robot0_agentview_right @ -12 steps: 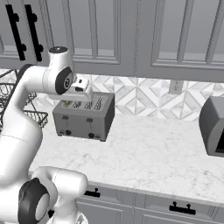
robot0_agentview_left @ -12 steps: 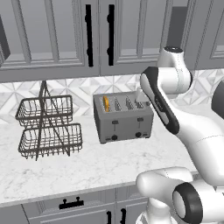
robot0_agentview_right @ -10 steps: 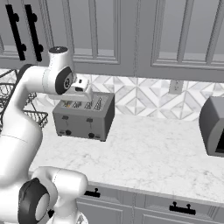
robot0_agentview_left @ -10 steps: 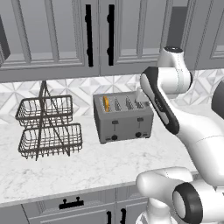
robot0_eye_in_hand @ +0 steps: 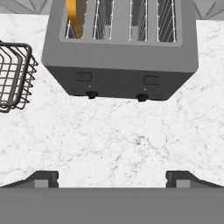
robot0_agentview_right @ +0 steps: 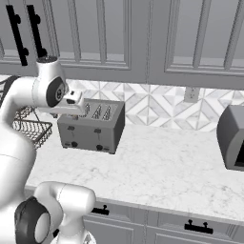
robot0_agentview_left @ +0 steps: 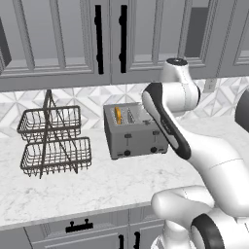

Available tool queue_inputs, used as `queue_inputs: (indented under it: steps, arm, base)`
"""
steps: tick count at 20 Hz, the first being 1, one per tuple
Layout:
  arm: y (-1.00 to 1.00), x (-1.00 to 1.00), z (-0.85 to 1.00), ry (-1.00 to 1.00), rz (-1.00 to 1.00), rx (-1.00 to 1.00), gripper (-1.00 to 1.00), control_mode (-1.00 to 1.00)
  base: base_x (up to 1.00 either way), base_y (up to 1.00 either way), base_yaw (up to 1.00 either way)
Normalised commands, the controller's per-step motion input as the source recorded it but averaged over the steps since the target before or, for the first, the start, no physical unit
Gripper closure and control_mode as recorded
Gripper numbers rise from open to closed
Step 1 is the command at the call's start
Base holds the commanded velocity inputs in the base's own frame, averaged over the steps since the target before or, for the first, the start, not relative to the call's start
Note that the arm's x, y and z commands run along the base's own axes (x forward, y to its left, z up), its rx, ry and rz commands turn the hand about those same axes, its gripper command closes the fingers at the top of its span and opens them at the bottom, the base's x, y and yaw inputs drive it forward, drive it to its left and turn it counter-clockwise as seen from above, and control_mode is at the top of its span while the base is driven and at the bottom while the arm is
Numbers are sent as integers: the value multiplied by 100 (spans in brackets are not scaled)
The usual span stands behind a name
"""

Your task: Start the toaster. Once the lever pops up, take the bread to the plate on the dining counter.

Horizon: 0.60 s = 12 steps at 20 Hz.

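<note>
One toaster (robot0_agentview_left: 133, 131), one bread (robot0_agentview_left: 117, 115) — perhaps one basket (robot0_agentview_left: 52, 142)

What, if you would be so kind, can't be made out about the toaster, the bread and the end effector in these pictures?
- Toaster: in the left base view the arm hides its right end.
- Bread: in the hand view the top edge cuts it off, and the slot hides its lower part.
- End effector: in the hand view just the fingertips rise at the bottom, wide apart.
- Wire basket: in the right base view the arm covers most of it.

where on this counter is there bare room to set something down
Widest bare patch: right of the toaster, running to the dark appliance at the far right. A bare strip also runs along the front edge before the toaster. Tightest: the gap between the wire basket and the toaster, narrow for a hand.
</note>
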Motion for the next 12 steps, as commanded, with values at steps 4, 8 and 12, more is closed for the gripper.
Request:
queue_inputs:
  steps: [4, 8, 12]
  arm:
    - [72, 11, -35, -8, -5, -5, -100, -100]
    - [56, 36, -51, -8, -12, -8, 100, -100]
    - [35, 37, -53, -12, -18, -8, 100, -100]
  base:
    - [0, 0, 0]
    - [0, 0, 0]
    - [0, 0, 0]
